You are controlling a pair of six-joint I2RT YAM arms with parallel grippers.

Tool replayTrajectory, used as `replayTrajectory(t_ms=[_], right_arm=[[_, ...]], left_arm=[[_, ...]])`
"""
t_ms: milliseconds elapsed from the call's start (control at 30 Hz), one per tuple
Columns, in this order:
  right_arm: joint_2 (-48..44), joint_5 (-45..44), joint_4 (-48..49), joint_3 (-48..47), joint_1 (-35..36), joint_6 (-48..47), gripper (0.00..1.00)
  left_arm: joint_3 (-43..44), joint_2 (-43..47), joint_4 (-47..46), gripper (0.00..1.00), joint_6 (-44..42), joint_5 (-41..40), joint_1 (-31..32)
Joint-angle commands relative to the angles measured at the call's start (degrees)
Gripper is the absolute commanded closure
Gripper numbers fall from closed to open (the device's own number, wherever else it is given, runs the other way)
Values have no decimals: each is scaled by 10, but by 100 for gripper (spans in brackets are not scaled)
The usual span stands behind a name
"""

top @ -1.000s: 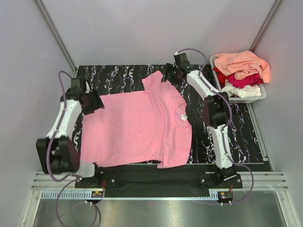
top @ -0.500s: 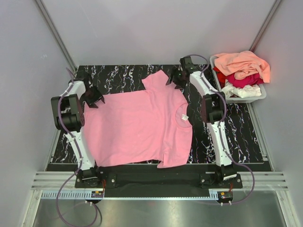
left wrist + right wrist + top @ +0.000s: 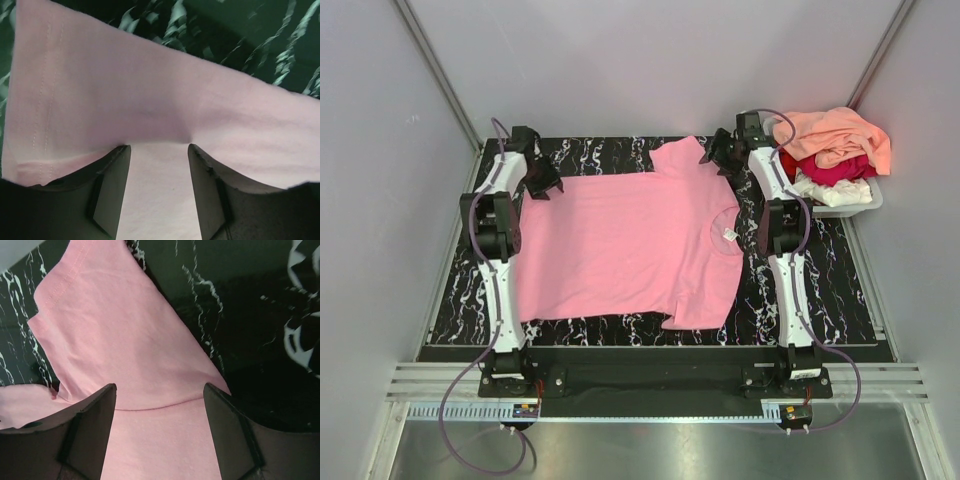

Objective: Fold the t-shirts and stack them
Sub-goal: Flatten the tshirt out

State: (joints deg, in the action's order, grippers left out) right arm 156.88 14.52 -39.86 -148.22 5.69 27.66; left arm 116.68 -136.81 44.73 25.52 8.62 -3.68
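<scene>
Bubblegum-pink cloth t-shirt (image 3: 620, 250) lies spread flat on the black, white-veined table (image 3: 820, 290), with an arm at each far corner.
The left gripper (image 3: 542, 182) sits at the far hem corner. Its fingers (image 3: 117, 175) are apart, with cloth puckered at their tips, and I cannot tell whether they pinch it. The right gripper (image 3: 718, 155) stands over the far sleeve, jaws spread wide and released, cloth flat between them. The small white neck label (image 3: 729, 234) lies toward the right. The peach-orange tee (image 3: 835, 135), crimson tee (image 3: 835, 170) and white tee (image 3: 830, 190) are heaped in the grey plastic tub (image 3: 868, 205) at far right.
</scene>
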Motion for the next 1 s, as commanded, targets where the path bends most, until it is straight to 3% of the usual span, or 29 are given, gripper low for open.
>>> replayTrajectory(t_ms=[0,100,200,300,400,567,600,667,767,867,900,967], right_arm=[[50,-20,-19,-33,-20,2,21],[39,-13,31,-38,-22,1,18],[15,-11,52,-46,-23,-10,15],[-45,0,68,-41,-24,-22,12],[-149,16,97,31,-21,-23,11],[-328,-31,81,235,2,-59,12],[-395,-68,66,274,20,-66,12],[-470,-100,63,423,38,-60,14],[-622,-143,47,643,68,28,16],[-773,-141,62,872,120,125,20],[-843,-136,79,923,145,143,20],[-899,-122,75,1030,206,199,22]], left_arm=[[107,-58,18,44,-8,10,4],[173,-93,26,44,-2,20,4],[179,-73,12,42,2,39,6],[120,13,-18,35,7,38,13],[46,125,-39,27,9,29,20],[-74,314,-19,27,-1,-2,21],[-130,340,-17,27,-5,-5,22],[-194,426,-17,28,-13,-10,22],[-368,542,-29,28,-23,-6,22],[-483,649,-34,28,-23,6,22],[-506,674,-32,28,-23,11,22],[-538,733,-24,28,-31,15,22]])
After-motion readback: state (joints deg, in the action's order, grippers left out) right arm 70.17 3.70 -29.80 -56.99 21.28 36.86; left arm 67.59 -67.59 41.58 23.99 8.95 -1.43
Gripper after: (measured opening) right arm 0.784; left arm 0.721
